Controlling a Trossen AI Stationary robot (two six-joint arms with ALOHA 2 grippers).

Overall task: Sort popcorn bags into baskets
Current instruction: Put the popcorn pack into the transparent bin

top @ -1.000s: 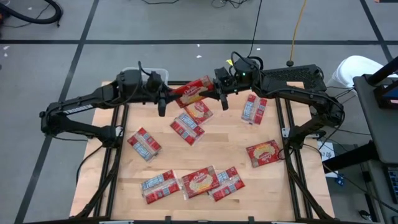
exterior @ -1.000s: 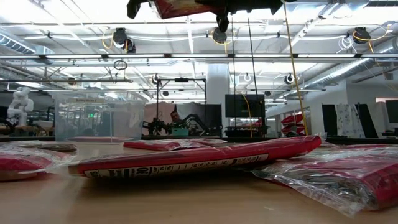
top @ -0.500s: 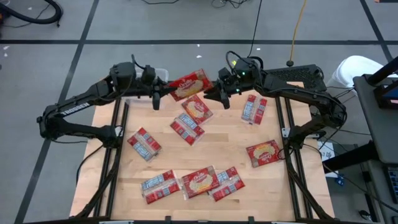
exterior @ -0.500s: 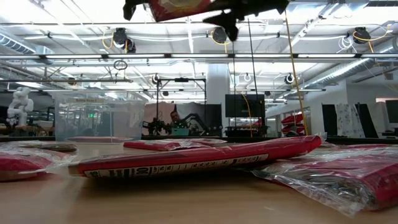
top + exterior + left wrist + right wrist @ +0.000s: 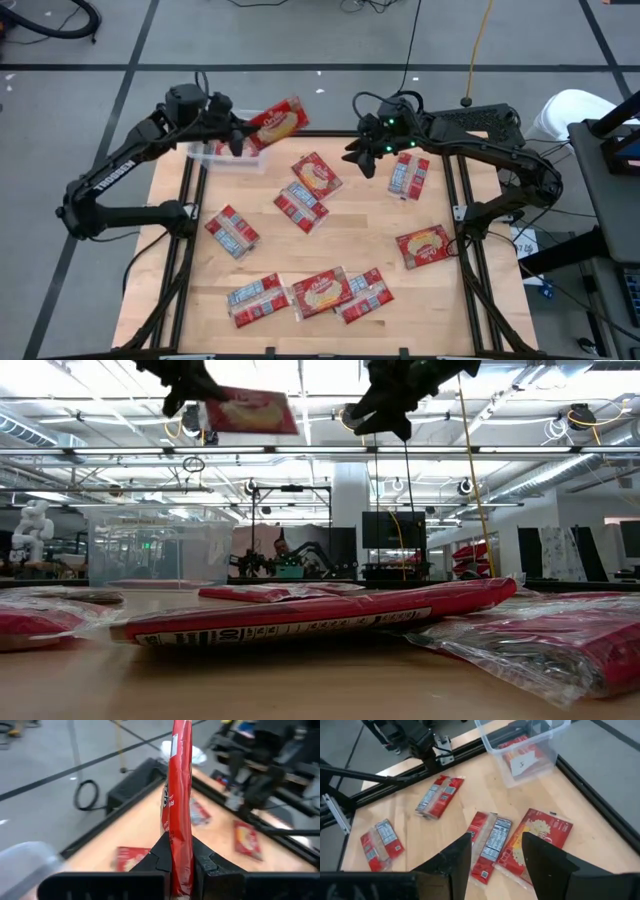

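Flat red popcorn bag (image 5: 276, 121) with cream picture, raised above clear basket (image 5: 222, 155) at tabletop (image 5: 360, 230) far corner, clamped between left gripper (image 5: 236, 138) fingers. Right gripper (image 5: 360, 155) fingers spread, empty, above scattered bags.

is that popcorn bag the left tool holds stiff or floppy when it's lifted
Probably fairly stiff: the popcorn bag, pinched at one end by the left tool, stands out straight without drooping. Likely light, since a thin edge grip carries it. Its glossy wrap may be slippery.
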